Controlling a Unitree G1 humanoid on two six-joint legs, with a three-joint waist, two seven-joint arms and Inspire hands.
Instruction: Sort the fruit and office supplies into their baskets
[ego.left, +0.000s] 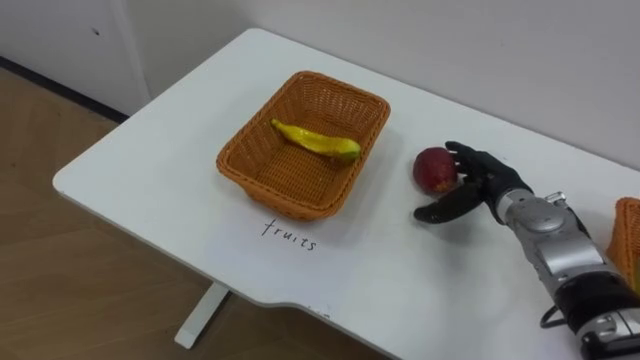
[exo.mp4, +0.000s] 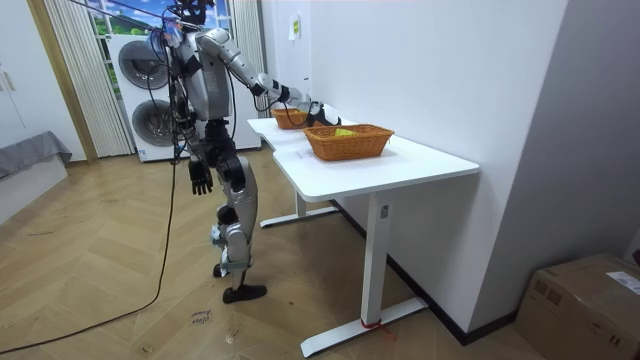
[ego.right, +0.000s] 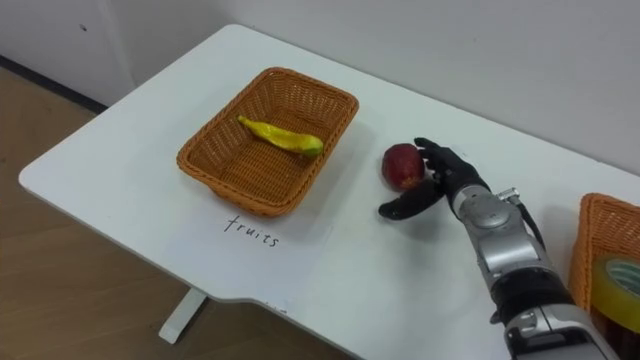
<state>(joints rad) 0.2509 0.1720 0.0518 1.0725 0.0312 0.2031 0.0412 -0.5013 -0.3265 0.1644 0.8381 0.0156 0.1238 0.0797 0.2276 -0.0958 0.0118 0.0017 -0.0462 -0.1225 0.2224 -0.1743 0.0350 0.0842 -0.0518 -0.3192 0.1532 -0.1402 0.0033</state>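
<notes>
A red apple (ego.left: 433, 168) lies on the white table (ego.left: 150, 190), just right of the wicker fruit basket (ego.left: 240, 152). My right hand (ego.left: 478, 185) is open beside the apple: its fingers reach behind the apple's far right side and the thumb points along the table in front of it. A yellow banana (ego.left: 315, 142) lies inside the basket, towards its far end. The word "fruits" is written on the table in front of the basket. My left hand (exo.mp4: 201, 178) hangs relaxed by my hip in the room view.
A second wicker basket (ego.right: 592, 250) stands at the right edge with a roll of tape (ego.right: 622, 285) in it. The table's left and near edges drop to a wooden floor. A wall runs behind the table. I stand at its long side.
</notes>
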